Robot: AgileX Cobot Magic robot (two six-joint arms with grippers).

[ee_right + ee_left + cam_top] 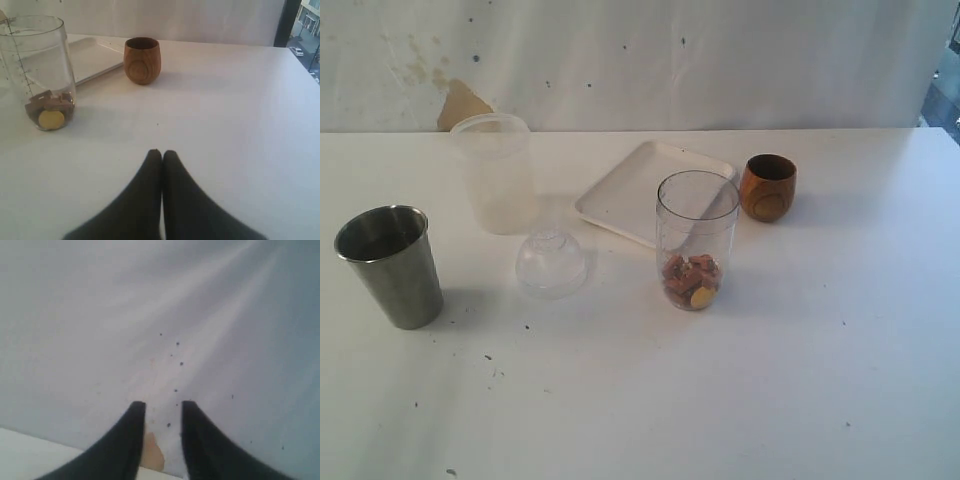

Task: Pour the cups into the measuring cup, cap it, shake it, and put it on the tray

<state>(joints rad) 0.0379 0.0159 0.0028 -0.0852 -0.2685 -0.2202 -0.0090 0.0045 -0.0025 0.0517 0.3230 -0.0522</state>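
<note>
White bench [770,380], speckled, against a stained pale wall [720,60]; neither arm shows in the exterior view.

- Tray [620,195]: just behind the measuring cup, bare.
- Frosted tub [495,175]: behind and well left of the measuring cup, not part of the job.
- Measuring cup [696,215]: upright on the bench, uncapped, with brown bits and a yellow disc [692,282] at its bottom. Some pouring looks done.
- Steel tumbler [390,265]: far left of the measuring cup, upright. Interior too dark to tell if emptied.
- Wooden cup [767,187]: behind-right of the measuring cup, upright, contents unreadable.
- Cap [551,262]: left of the measuring cup, on the bench, close before the tub, which may crowd a reach.
- Left claw [162,407]: narrowly parted, empty, facing the wall.
- Right claw [162,154]: pressed together, empty, well above the bench.

Left to do: capping, shaking, traying.
</note>
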